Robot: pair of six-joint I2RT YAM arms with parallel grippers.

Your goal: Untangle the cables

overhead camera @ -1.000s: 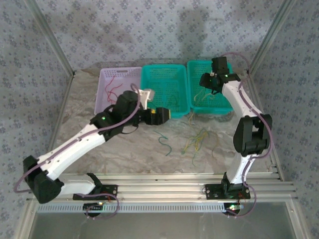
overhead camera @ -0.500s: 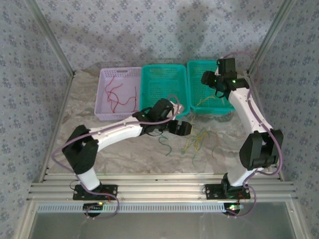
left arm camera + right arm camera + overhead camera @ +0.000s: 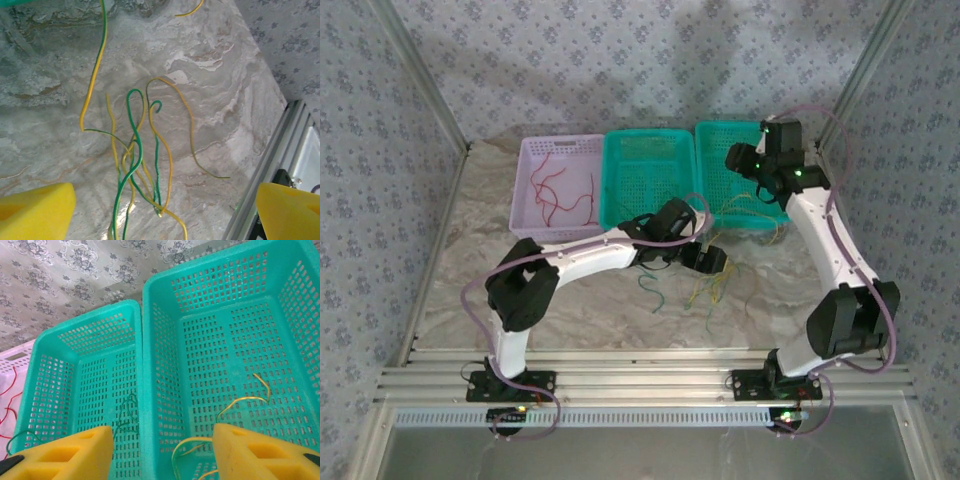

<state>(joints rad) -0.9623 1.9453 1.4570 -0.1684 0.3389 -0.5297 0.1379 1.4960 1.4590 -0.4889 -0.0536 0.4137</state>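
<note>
1. Currently mid-sort. The red cables [image 3: 560, 190] lie in the lilac basket [image 3: 560, 141], thin green cables [image 3: 127, 415] in the middle teal basket [image 3: 95, 332], and a yellow cable [image 3: 245, 400] in the right teal basket [image 3: 225, 280].
2. What's left is a green-and-yellow tangle [image 3: 137, 165] and a separate green cable to its left on the table [image 3: 215, 65], near the front of the teal baskets.
3. The left end effector [image 3: 162, 207] hovers right over the tangle, pads [image 3: 35, 210] wide apart with nothing gripped. My read: it is lining up to pick one strand.
4. The right end effector [image 3: 160, 445] hangs over the teal baskets, fingers spread, holding nothing I can see.
5. Next move, as I judge it: take the outer yellow loop [image 3: 187, 130], which lies clear of the crossings. Come down, pinch it away from the knot, and draw it out slowly so the other strands slip off.
6. Materials:
   - The wires are thread-thin, limp, smooth-sheathed and curled, and cross mostly low in the bundle.
   - The pads are soft yellow foam wedges.
   - The table has a glossy marble-print surface.
   - The baskets are rigid plastic lattice, and the holes could snag wire ends.
</note>
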